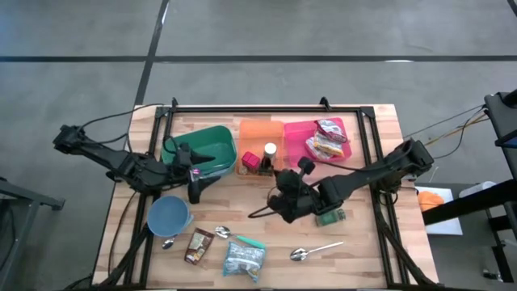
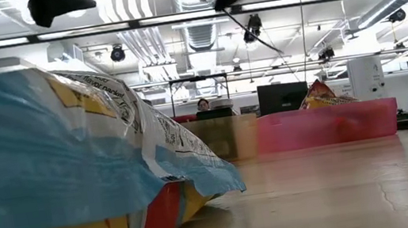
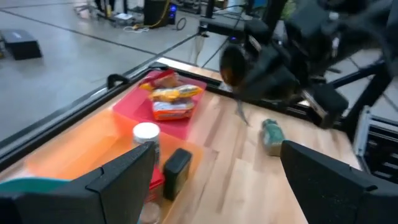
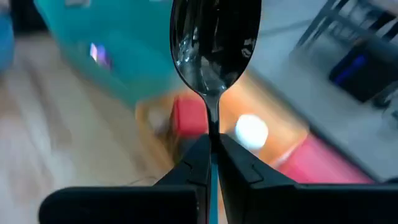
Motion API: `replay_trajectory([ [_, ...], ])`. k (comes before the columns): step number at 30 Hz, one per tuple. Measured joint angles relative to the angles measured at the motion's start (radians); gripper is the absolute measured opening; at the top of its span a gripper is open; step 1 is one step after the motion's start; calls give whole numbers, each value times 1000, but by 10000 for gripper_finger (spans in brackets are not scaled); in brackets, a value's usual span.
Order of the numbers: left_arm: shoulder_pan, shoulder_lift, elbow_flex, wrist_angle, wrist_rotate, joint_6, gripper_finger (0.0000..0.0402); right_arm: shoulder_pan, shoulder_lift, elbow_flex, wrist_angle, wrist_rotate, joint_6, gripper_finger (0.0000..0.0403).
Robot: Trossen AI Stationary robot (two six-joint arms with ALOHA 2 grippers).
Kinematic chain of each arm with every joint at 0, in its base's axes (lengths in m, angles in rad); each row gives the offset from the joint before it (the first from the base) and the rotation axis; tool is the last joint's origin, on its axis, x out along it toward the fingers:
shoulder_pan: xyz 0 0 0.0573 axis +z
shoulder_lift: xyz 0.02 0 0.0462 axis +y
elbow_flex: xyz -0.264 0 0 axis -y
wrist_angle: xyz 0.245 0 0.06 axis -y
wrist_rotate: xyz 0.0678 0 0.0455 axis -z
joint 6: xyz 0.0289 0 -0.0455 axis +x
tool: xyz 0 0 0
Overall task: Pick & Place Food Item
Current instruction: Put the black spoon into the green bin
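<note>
The left gripper (image 1: pixel 196 191) is held wide open and empty just below the green bin (image 1: pixel 212 141). Right of that bin, a spoon (image 4: pixel 214 46) is pinched by its handle in the closed right gripper (image 1: pixel 279 204), probably for carrying.
</note>
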Motion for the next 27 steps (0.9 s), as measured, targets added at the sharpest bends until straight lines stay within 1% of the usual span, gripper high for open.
replay_trajectory([
  [3, 0, 37, 0, 55, 36, 7, 346, 0, 0, 25, 94, 36, -104, 11],
  [7, 0, 97, 0, 157, 47, 58, 346, -6, 0, 17, 340, 29, -289, 11],
  [11, 0, 164, 1, 279, 47, 126, 346, -14, 0, -10, 618, -72, -479, 11],
  [13, 0, 200, 1, 329, 48, 154, 346, -21, 0, -22, 746, -155, -562, 11],
  [15, 0, 231, 1, 376, 51, 182, 346, -31, 0, -31, 836, -244, -611, 11],
  [18, 0, 270, 1, 436, 78, 213, 346, -43, 0, -35, 891, -336, -640, 11],
  [20, 0, 286, 1, 465, 110, 230, 346, -50, 0, -35, 896, -375, -644, 11],
  [23, 0, 298, 1, 492, 149, 240, 346, -54, 0, -36, 894, -396, -635, 11],
  [27, 0, 289, 1, 472, 151, 240, 346, -55, 0, -44, 883, -407, -634, 11],
])
